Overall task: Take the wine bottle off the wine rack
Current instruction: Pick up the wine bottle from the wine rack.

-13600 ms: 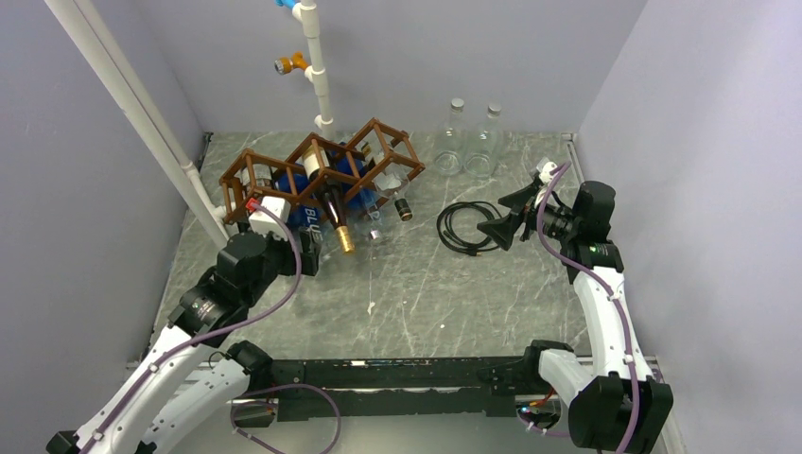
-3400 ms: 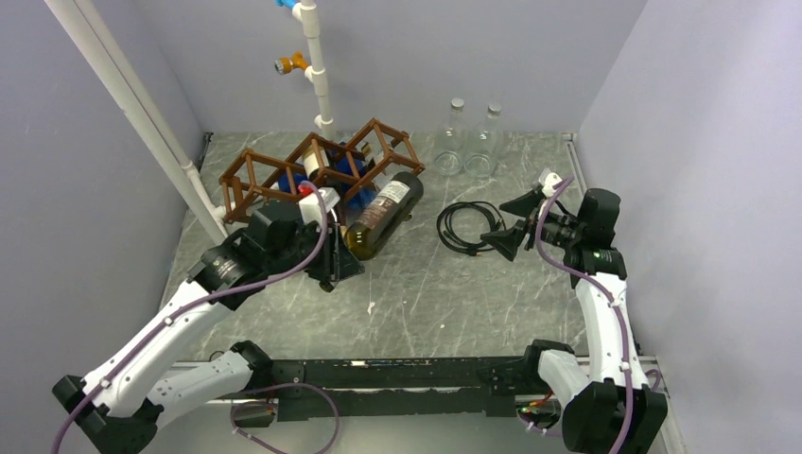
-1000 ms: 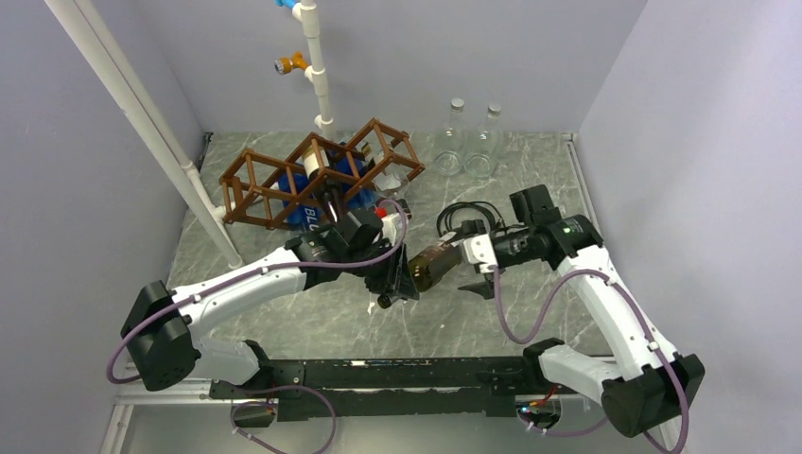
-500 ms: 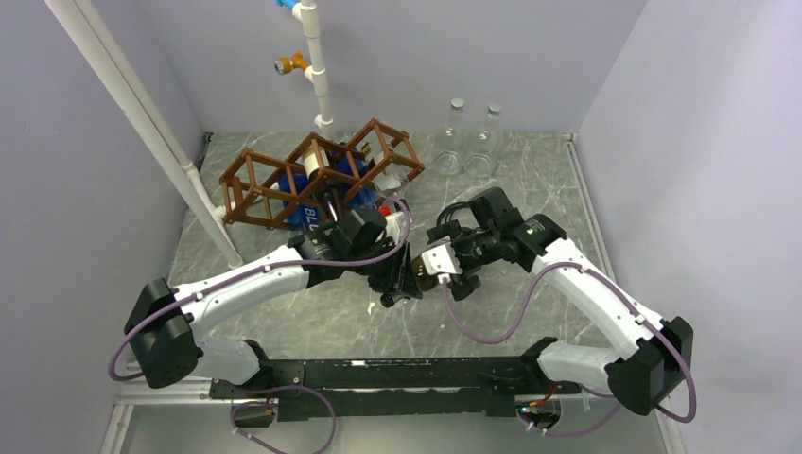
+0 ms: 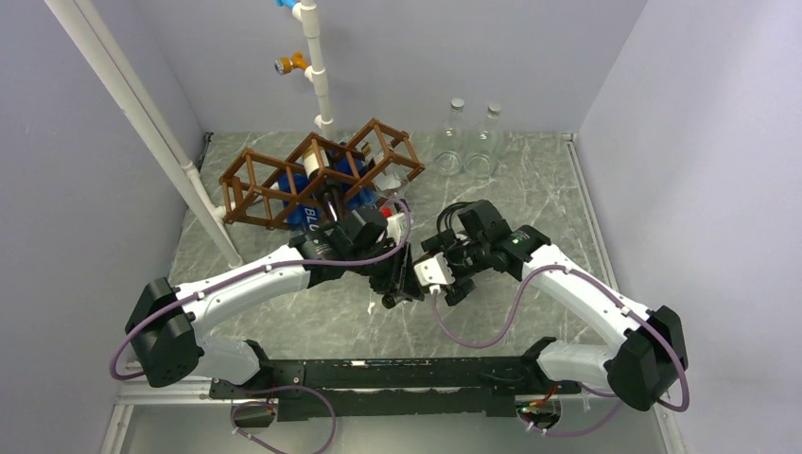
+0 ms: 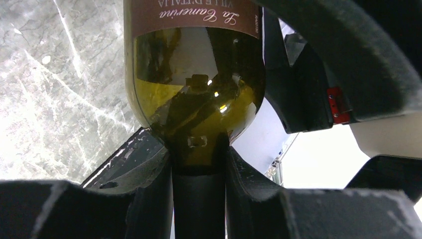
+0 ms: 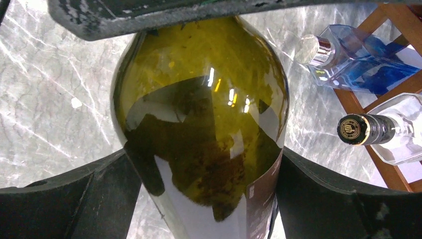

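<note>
The wine bottle [image 6: 194, 84], dark green glass with a brown label, hangs above the table between my two arms, off the brown wooden wine rack [image 5: 248, 154]. My left gripper [image 6: 198, 149] is shut on its neck just below the shoulder. My right gripper [image 7: 201, 164] straddles the wide body [image 7: 199, 109], and both fingers are closing on the glass and label. In the top view the left gripper [image 5: 397, 284] and right gripper [image 5: 444, 274] meet in the middle of the table, and they hide most of the bottle.
The rack holds a blue bottle [image 7: 358, 55] and a clear bottle with a black cap [image 7: 368, 129]. Two clear bottles [image 5: 470, 140] stand at the back. A black cable [image 5: 459, 213] lies behind the right arm. White pipes [image 5: 317, 66] rise at the back and left.
My right arm has swung left from beside the cable, and its jaws have come around the bottle's body and begun to close on it. My left gripper has closed on the neck and drawn the bottle out of the rack.
</note>
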Robot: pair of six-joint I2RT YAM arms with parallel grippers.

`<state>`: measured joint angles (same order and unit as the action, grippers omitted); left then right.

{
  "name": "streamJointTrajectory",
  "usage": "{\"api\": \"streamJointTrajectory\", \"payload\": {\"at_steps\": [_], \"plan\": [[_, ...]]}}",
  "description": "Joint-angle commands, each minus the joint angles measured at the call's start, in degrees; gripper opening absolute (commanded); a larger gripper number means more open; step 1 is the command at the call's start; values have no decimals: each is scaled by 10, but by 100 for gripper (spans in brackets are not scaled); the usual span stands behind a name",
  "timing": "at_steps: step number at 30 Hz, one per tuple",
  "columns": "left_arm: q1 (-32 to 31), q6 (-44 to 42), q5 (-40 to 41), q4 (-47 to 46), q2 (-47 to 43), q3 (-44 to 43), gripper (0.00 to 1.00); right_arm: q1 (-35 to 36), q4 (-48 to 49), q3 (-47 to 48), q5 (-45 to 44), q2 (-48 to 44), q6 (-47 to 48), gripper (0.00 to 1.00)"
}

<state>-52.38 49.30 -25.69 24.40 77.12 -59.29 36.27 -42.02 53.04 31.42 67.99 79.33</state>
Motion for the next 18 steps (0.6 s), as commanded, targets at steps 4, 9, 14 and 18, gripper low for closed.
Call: {"api": "streamJointTrajectory", "payload": {"at_steps": [4,9,14,18], "plan": [[-2,-2,-30,-107,-20,-26,0,5,44,-19,8,4,-1,80],[-2,0,-33,-113,-24,-16,20,3,46,-33,41,-8,-10,58],[-2,10,-37,-151,-40,13,68,-3,63,-70,84,-30,-18,14],[-2,4,-28,-165,-52,31,86,-11,80,-94,99,-44,-25,2]]}}
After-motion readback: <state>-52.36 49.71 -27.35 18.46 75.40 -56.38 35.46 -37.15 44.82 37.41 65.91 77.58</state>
